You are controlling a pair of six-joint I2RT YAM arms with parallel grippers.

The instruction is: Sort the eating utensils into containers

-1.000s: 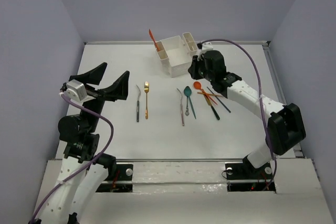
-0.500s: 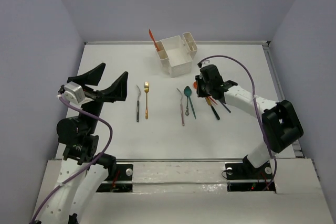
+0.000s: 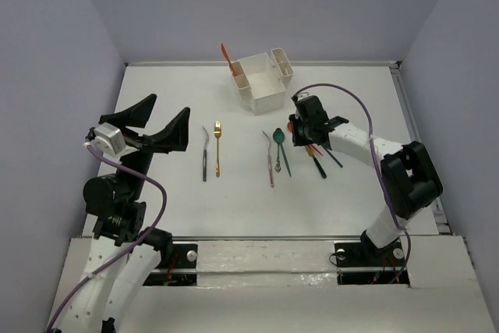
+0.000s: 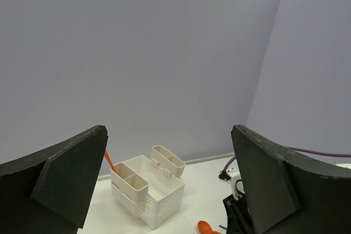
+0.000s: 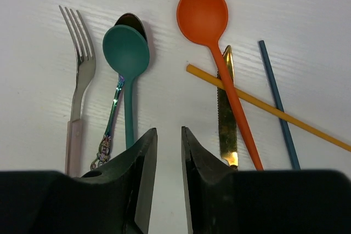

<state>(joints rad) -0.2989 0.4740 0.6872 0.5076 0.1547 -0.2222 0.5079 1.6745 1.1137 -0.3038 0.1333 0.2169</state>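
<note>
The white box stands at the back with an orange piece upright in a narrow side compartment. My right gripper hangs low over the right cluster, its jaws a narrow gap apart and empty. In the right wrist view the gripper sits between the teal spoon and the gold knife. An orange spoon, a silver fork, a purple-handled spoon, a yellow stick and a blue stick lie there too. My left gripper is wide open, raised at the left.
A gold fork and a black-handled silver piece lie side by side left of centre. The left wrist view shows the box and the right arm far ahead. Grey walls close in the table.
My right gripper has moved from beside the box toward me and down over the right cluster of utensils. The left arm has barely moved.
</note>
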